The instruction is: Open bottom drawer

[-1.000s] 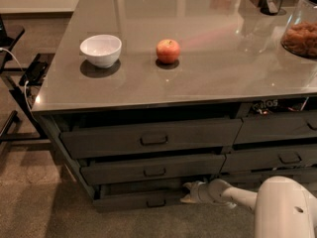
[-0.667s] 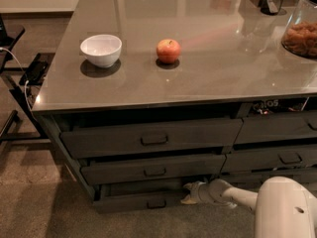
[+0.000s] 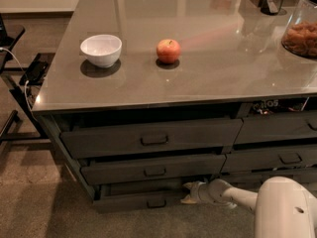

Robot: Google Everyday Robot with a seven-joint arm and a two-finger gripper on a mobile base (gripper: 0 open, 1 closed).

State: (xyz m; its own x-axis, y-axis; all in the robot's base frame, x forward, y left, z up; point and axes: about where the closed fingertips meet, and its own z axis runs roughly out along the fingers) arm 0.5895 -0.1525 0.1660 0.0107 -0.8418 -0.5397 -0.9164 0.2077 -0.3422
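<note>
Tool low, arm outstretched.

The countertop is gleaming smooth and glossy, the bottom drawer is looking matt dark grey, and the gripper, sitting at that drawer's right end, is showing smooth pale plastic.

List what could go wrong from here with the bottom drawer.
1. The gripper sits at the right end of the bottom drawer, away from its central handle. Force applied that far off centre might skew the drawer and jam it.
2. The gripper is tucked just under the middle drawer, whose front juts out above it. Any upward move could knock that front.
</note>
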